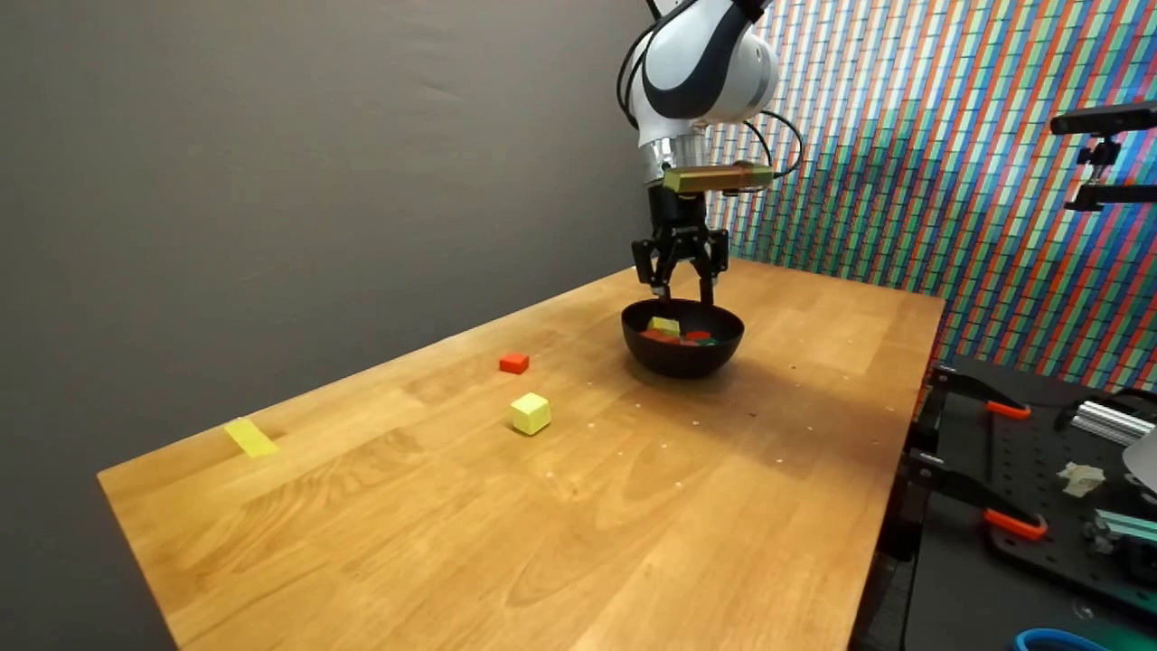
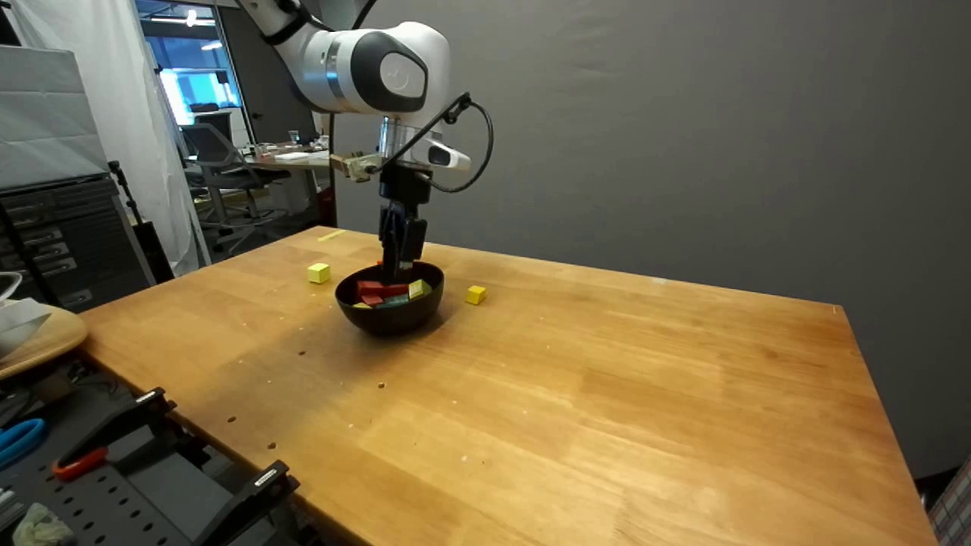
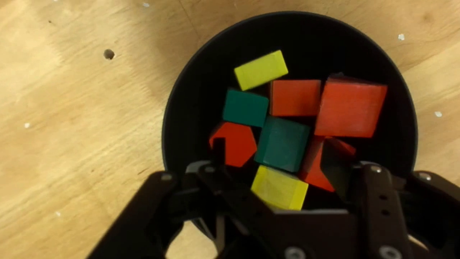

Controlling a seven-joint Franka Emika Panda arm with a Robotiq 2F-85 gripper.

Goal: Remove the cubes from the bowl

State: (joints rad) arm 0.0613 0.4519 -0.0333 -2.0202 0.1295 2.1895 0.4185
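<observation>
The gripper (image 1: 686, 297), jaws well apart and holding nothing, could shove the round black bowl (image 1: 682, 361) if it presses on the rim, or pinch badly because the cubes (image 3: 282, 144) inside crowd together. These look plain and sharp-edged, in red, green and yellow; a few more lie outside

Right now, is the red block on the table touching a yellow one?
No, in an exterior view bare tabletop shows between the red block and the nearest yellow block.
</observation>
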